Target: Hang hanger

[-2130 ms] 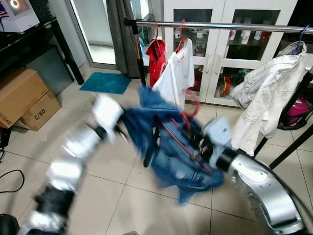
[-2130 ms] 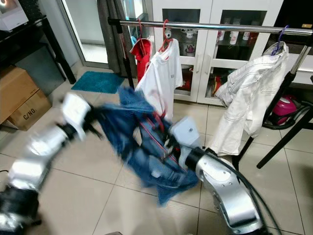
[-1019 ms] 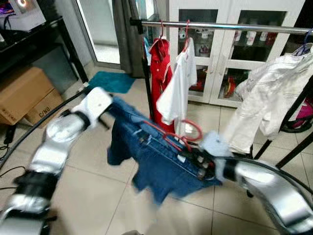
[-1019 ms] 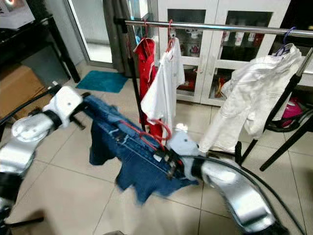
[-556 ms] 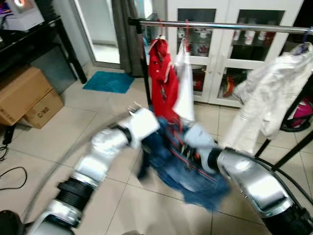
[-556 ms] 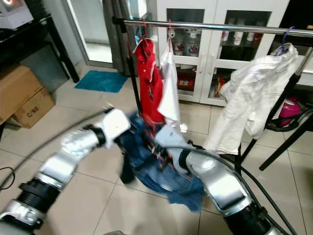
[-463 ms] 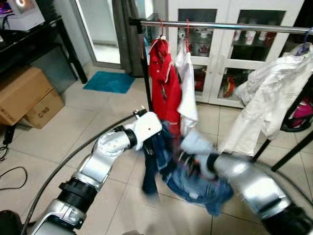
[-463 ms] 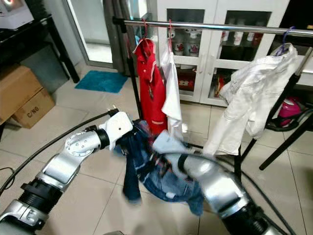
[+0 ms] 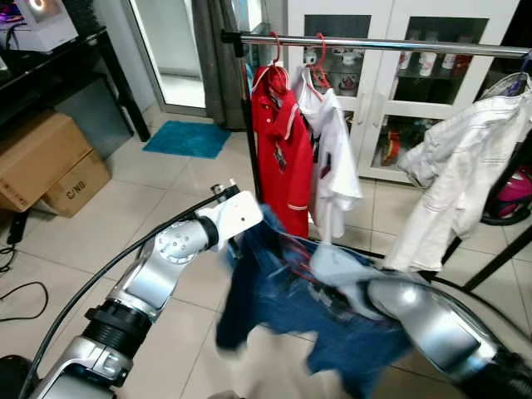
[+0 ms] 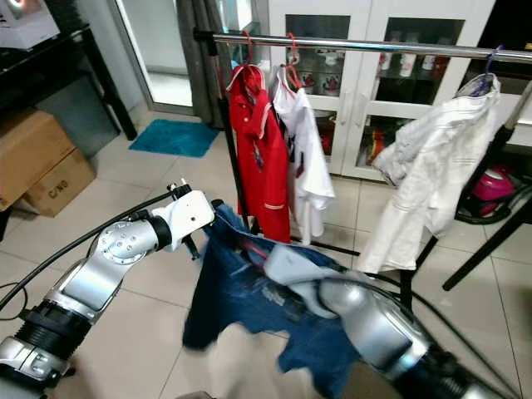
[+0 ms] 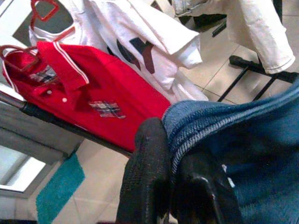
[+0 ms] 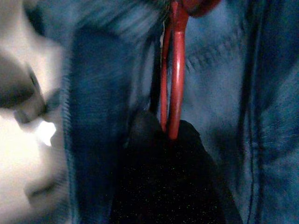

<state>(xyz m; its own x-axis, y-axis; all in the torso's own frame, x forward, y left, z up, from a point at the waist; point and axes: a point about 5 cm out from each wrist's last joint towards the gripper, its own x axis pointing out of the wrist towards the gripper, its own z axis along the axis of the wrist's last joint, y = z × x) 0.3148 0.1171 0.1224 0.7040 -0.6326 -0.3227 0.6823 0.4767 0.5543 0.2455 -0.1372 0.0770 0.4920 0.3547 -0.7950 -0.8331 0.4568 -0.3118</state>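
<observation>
A blue denim garment (image 9: 278,303) on a red hanger (image 12: 174,70) hangs between my two arms, low in front of the clothes rail (image 9: 399,44). My left gripper (image 11: 169,156) is shut on the garment's folded edge, at its upper left corner, just below a red shirt (image 9: 283,150). My right gripper (image 12: 167,133) is shut on the thin red hanger wire, with denim all around it. The right arm (image 9: 424,320) is blurred, and its wrist is in front of the denim.
A red shirt, a white T-shirt (image 9: 337,166) and a white jacket (image 9: 465,179) hang on the rail. Bare rail lies between T-shirt and jacket. Behind stands a white glass-door cabinet (image 9: 370,100). Cardboard boxes (image 9: 46,162) and a black table (image 9: 62,71) stand left, near a teal mat (image 9: 187,139).
The bunched denim has spread out wide between the arms again. My right arm has swung lower. The red and white shirts on the rail have swung.
</observation>
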